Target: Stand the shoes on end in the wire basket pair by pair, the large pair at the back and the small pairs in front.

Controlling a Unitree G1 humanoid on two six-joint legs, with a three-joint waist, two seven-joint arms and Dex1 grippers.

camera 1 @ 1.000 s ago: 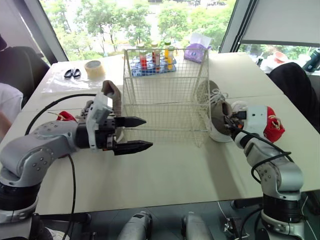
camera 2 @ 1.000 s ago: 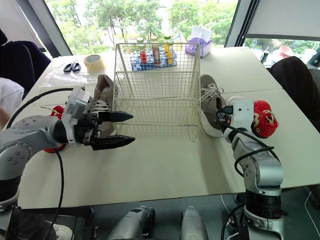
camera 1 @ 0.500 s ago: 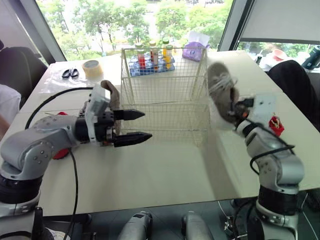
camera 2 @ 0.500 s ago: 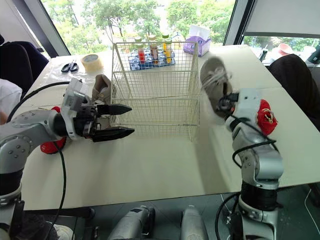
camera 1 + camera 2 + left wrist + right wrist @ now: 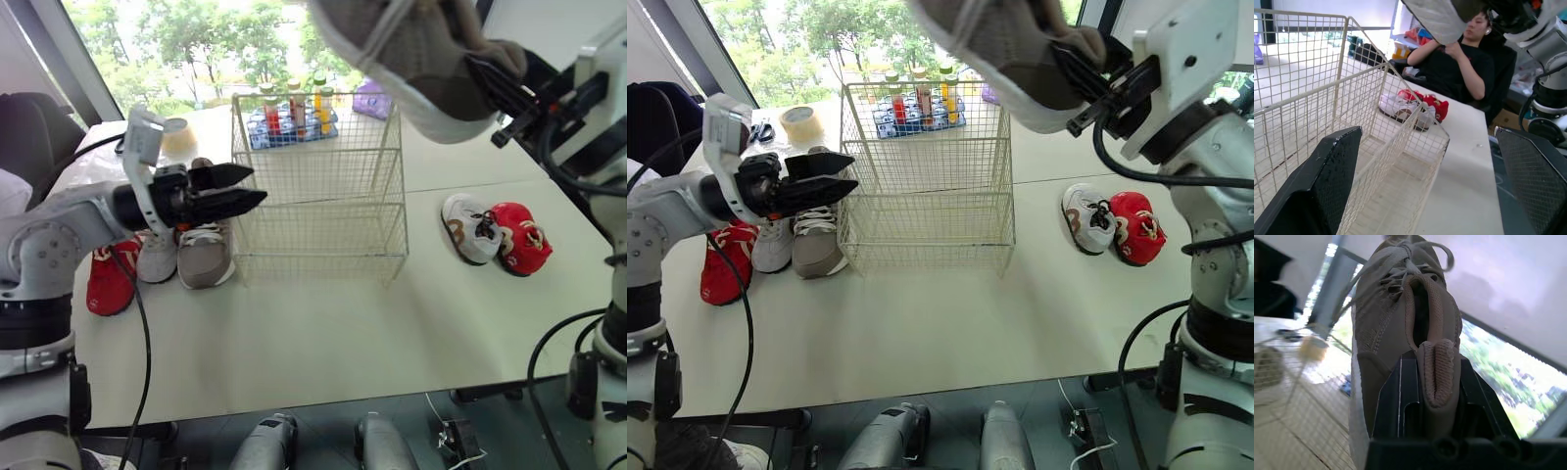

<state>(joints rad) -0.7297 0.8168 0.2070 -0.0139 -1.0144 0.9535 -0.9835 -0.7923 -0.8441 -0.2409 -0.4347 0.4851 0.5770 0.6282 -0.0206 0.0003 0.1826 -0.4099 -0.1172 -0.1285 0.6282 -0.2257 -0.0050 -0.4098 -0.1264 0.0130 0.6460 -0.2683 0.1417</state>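
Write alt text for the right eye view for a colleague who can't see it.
The right end effector holds a large tan shoe by its heel, high above the empty wire basket. The open left end effector hovers at the basket's left side, above three shoes on the table; two small shoes lie right of it.

The grey left arm (image 5: 54,230) reaches forward at mid height, forearm level and pointing across toward the robot's right. Its left claw (image 5: 257,184) hangs with the two black fingers (image 5: 1327,186) spread wide, gripping nothing. The right arm (image 5: 1215,147) is bent steeply upward, and the right claw (image 5: 490,78) is held high, clamped on the heel of a large taupe lace-up sneaker (image 5: 411,49).
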